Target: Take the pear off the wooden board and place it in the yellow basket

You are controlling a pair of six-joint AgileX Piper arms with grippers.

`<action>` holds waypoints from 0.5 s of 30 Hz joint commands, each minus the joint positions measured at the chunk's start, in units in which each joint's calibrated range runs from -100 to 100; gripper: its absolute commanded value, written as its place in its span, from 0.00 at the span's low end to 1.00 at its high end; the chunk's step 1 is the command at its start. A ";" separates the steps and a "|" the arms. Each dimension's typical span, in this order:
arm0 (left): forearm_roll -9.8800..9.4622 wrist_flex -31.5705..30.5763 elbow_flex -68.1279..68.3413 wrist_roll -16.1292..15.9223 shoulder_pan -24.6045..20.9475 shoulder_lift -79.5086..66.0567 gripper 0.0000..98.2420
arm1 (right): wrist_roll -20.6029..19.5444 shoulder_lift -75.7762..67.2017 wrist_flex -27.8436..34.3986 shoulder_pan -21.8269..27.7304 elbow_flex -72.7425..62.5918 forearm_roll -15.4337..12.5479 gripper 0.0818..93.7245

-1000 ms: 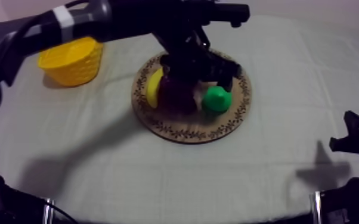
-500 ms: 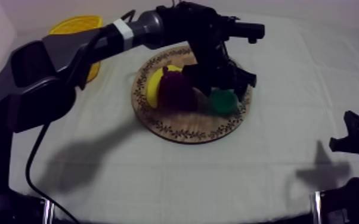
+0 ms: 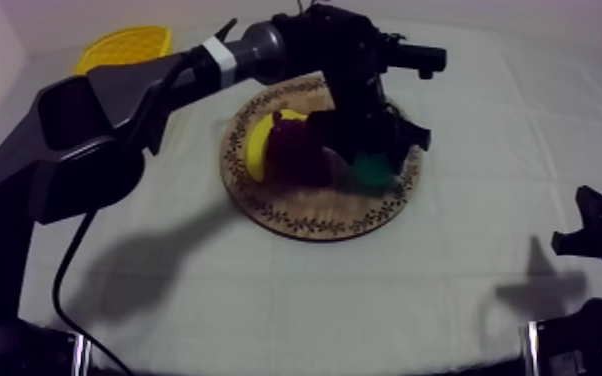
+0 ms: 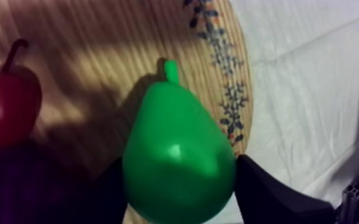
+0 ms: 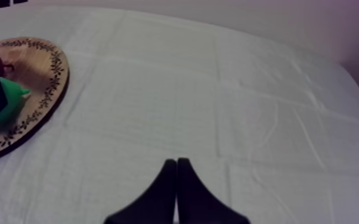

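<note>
Left gripper (image 4: 179, 193) clamped on the pear (image 4: 176, 149), which lay on the wooden board (image 4: 98, 53) near its rim.
Its fingers (image 4: 271, 193) pressed both sides of the wide belly. I judged it should lift straight up, clear of the small red fruit (image 4: 6, 107), before swinging to the yellow basket (image 3: 125, 45). The right gripper (image 5: 176, 179) rested over the desk (image 5: 217, 89), fingers together.

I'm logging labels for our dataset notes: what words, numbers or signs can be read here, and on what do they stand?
No text can be read anywhere.
The rim of the round wooden board bears a leaf pattern, not letters.
The green toy pear and the small red fruit carry no label.
</note>
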 commanded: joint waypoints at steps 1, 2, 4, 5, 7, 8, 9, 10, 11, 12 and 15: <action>-2.13 1.12 0.38 0.51 -0.16 -2.20 0.59 | -0.01 0.01 -0.04 -0.03 0.03 0.00 0.00; -3.16 2.05 0.50 0.85 -0.29 -3.62 0.59 | -0.01 0.01 -0.04 -0.03 0.03 0.00 0.00; -5.25 4.31 0.15 1.40 -0.69 -6.85 0.58 | 0.00 0.01 -0.04 -0.03 0.03 0.00 0.00; -6.26 5.46 -0.43 1.69 -0.98 -8.60 0.58 | 0.01 0.01 -0.04 -0.03 0.03 0.00 0.00; -8.17 6.88 -1.15 1.90 -1.85 -12.51 0.58 | -0.01 0.01 -0.04 -0.03 0.03 0.00 0.00; -9.02 7.29 -1.00 2.00 -2.45 -14.56 0.58 | -0.01 0.01 -0.04 -0.03 0.03 0.00 0.00; -9.79 7.58 -0.50 2.07 -3.13 -16.64 0.58 | -0.01 0.01 -0.04 -0.03 0.03 0.00 0.00; -10.54 7.78 0.39 2.11 -3.89 -18.69 0.59 | 0.00 0.01 -0.04 -0.03 0.03 0.00 0.00; -11.22 7.92 1.61 2.18 -4.75 -20.70 0.59 | 0.01 0.01 -0.04 -0.03 0.03 0.00 0.00; -11.83 8.02 3.14 2.24 -5.72 -22.64 0.59 | 0.00 0.01 -0.04 -0.03 0.03 0.00 0.00; -13.34 8.17 7.87 2.07 -9.09 -27.75 0.59 | -0.01 0.01 -0.04 -0.03 0.03 0.00 0.00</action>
